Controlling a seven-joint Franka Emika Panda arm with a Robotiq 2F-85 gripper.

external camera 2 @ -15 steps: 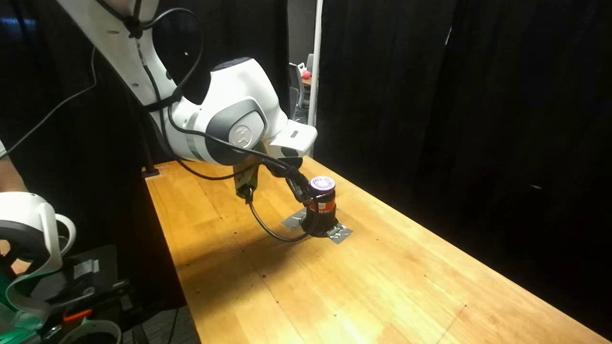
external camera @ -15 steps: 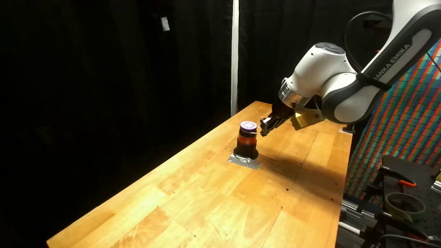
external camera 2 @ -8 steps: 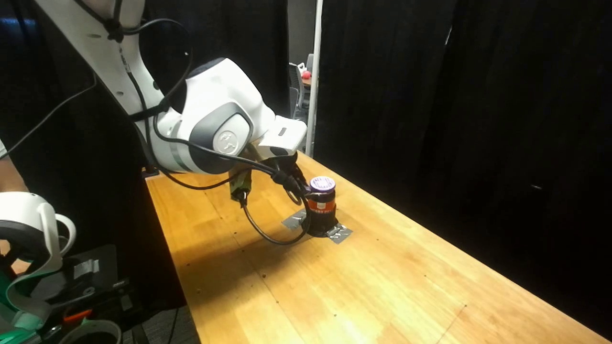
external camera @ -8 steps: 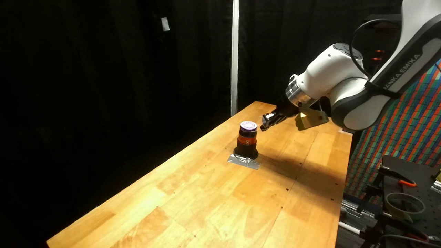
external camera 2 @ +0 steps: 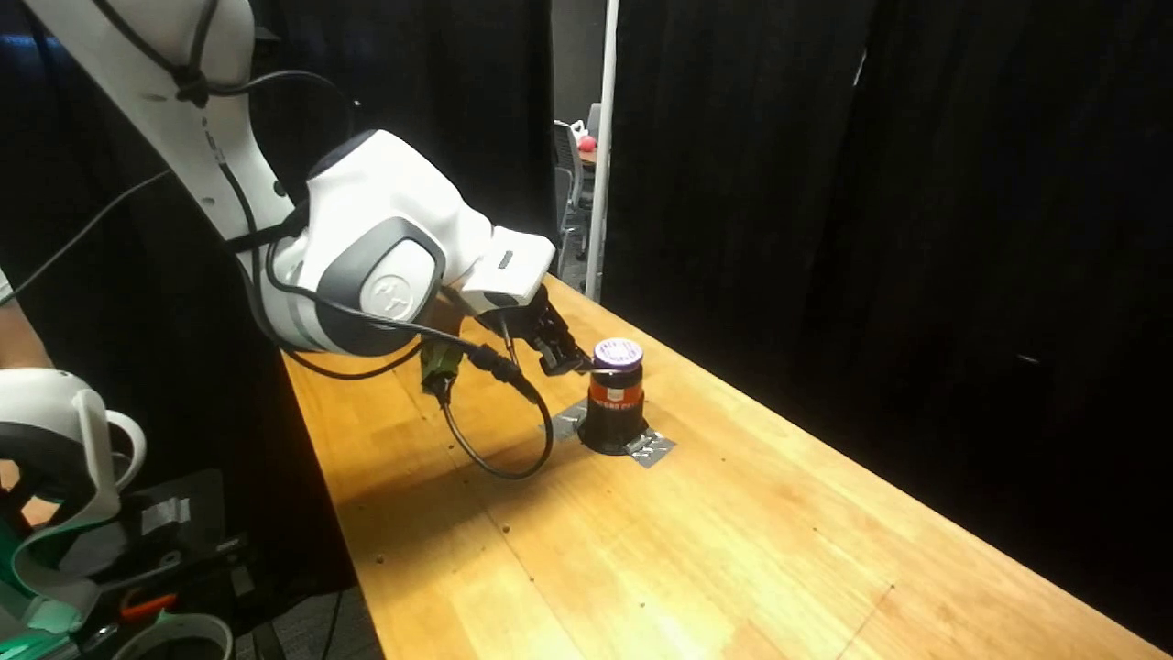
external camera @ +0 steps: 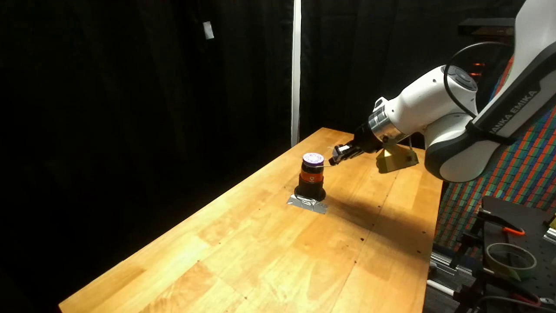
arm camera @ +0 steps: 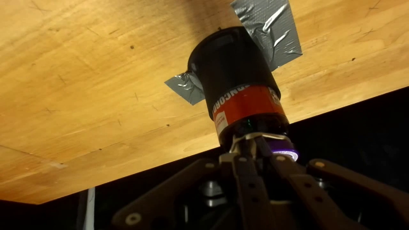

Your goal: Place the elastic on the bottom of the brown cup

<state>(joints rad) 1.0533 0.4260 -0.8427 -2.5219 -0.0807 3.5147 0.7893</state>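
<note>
Your jaws pinch the elastic band (arm camera: 253, 135), stretched to the orange-labelled jar (arm camera: 250, 100) just below its purple lid (external camera 2: 619, 354).

In my wrist view I register two creased strips of gray tape (arm camera: 278, 35) adhering to a wooden table (arm camera: 96, 80), the surface of which bears small dark spots and thin marks. In both exterior views I detect black curtains (external camera: 152, 108) beyond the table and a pale upright pole (external camera: 296, 78); in an exterior view, a light patch (external camera: 208, 30) is located on the curtains, and a backdrop (external camera: 538, 143) patterned in red, green and blue appears behind a black surface (external camera: 499, 206) carrying a tape roll (external camera: 526, 272) and an orange item (external camera: 514, 231). In an exterior view I note a gray chair (external camera 2: 567, 151) and a pink round object (external camera 2: 587, 144) beside the pole.
</note>
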